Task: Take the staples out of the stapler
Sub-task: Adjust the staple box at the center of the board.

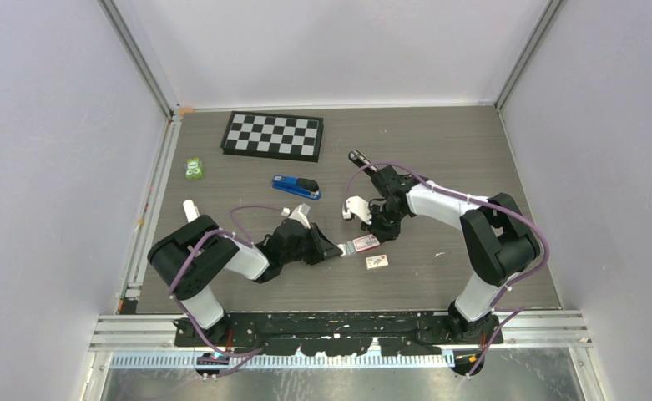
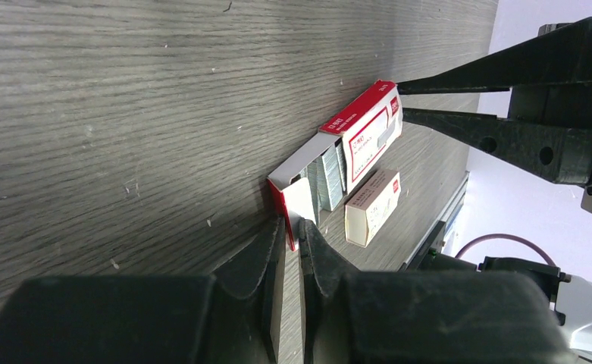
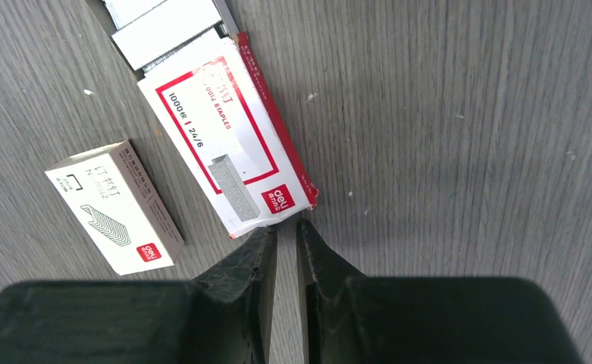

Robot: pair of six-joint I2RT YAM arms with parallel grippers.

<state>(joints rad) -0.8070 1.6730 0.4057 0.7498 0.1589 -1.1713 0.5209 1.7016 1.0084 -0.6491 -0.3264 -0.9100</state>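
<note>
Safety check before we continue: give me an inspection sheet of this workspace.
Surface: grey wood-grain table.
Job's things: blue stapler, closed, apart from both grippers; staples showing from the open staple box.
Clutter: small white staple box, chessboard, green object.
Grippers: left gripper pinches the open box's flap; right gripper has its jaws narrow at the box's other end, grip unclear.
Cables: purple cables along both arms.
Surroundings: white walls, metal frame.

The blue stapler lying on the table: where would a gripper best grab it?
Probably across the middle of the blue stapler, from above: it lies flat, long and narrow, with both long sides exposed and free to pinch.
</note>
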